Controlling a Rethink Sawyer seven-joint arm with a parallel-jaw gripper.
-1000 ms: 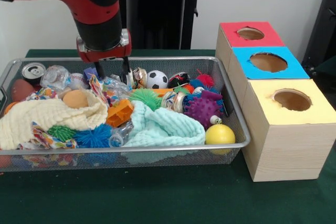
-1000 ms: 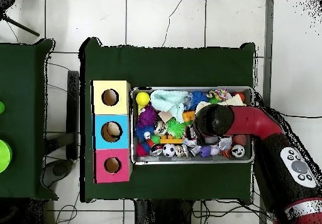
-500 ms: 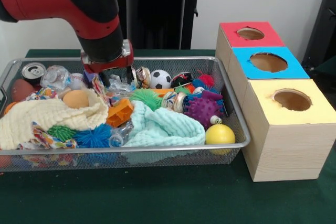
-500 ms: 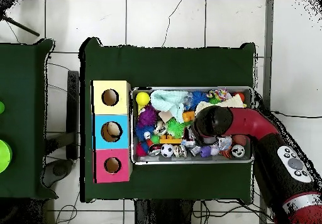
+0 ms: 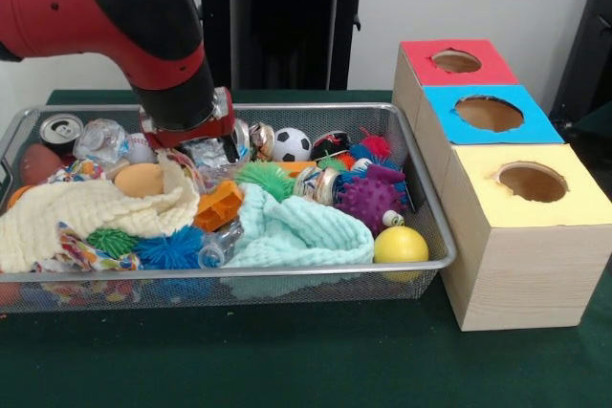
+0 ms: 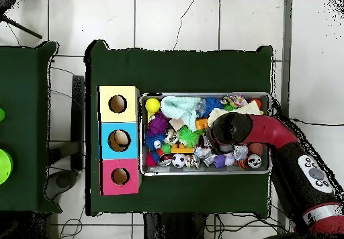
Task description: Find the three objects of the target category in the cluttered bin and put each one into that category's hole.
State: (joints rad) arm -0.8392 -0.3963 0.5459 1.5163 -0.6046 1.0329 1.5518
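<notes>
gripper [image 5: 206, 152] down in the cluttered bin [image 5: 287, 269]
green table cloth [image 5: 287, 360], white wall behind, tiled floor [image 6: 175, 25]; jaws buried, cannot tell their state.

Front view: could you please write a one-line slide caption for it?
Sawyer arm reaching into the back of a cluttered wire bin, beside a box with red, blue and yellow holes.

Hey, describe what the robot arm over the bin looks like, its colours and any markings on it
The arm is glossy red with rounded black sections. At the wrist a red collar carries a silver metal band above the gripper, whose dark tips are sunk in the clutter. From overhead, the arm shows a black segment with a grey oval panel of round buttons, then a red segment ringed by a pale band.
</notes>
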